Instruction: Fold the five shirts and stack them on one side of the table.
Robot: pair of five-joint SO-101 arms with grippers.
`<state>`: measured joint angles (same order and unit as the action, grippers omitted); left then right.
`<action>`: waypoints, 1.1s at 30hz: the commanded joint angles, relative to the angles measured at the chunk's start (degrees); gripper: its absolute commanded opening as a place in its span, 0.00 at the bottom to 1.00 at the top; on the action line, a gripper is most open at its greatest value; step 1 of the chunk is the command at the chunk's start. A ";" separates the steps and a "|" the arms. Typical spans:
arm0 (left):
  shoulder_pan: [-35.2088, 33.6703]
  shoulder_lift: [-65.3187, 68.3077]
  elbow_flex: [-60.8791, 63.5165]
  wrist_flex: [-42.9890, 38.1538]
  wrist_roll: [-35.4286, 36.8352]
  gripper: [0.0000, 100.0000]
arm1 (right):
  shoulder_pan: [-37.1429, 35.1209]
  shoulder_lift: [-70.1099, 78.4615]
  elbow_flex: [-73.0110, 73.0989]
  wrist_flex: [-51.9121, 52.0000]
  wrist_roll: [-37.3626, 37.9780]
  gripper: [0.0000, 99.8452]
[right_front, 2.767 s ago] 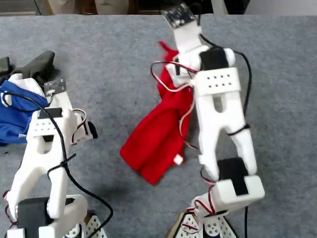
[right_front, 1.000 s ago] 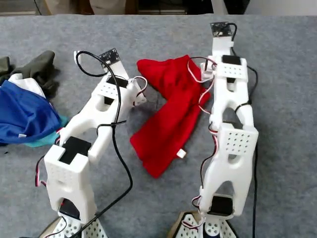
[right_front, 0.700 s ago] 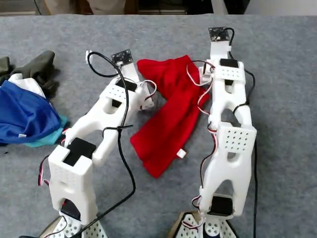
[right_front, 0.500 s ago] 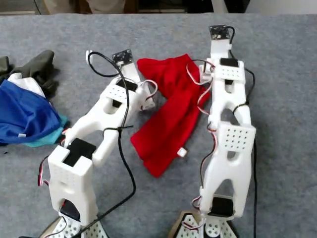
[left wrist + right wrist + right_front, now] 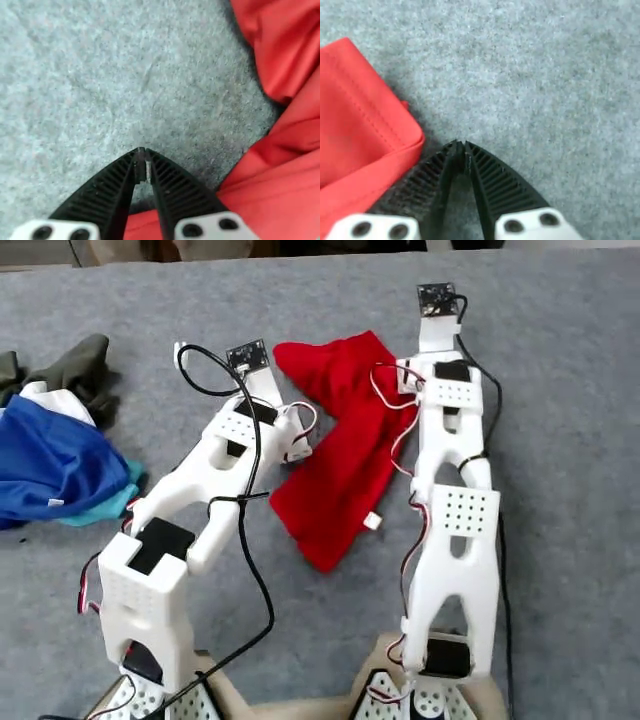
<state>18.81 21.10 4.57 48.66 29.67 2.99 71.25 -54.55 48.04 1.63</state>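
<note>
Shirt (image 5: 345, 455) on table (image 5: 580, 390), heap (image 5: 50, 460), perhaps shirts, left

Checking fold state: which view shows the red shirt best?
High view: the whole red shirt is in frame, outline included, lying crumpled and unfolded. The left wrist view catches a few of its folds up close; the right wrist view catches one hemmed corner.

Tan board (image 5: 290, 710) on grey table (image 5: 570, 440), near edge.
</note>
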 commanded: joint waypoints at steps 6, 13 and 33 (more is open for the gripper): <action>0.00 -0.57 -1.14 -1.14 -0.35 0.02 | -0.57 4.62 -5.93 6.15 2.46 0.04; 0.00 -0.57 -1.23 -1.23 -0.35 0.02 | 5.32 -4.09 -19.12 32.35 12.75 0.04; -0.09 -0.57 -1.14 -1.05 -0.35 0.02 | 13.14 -16.57 12.70 53.19 27.16 0.00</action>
<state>18.81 21.10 4.57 48.40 29.67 12.31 59.82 -49.89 100.09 27.03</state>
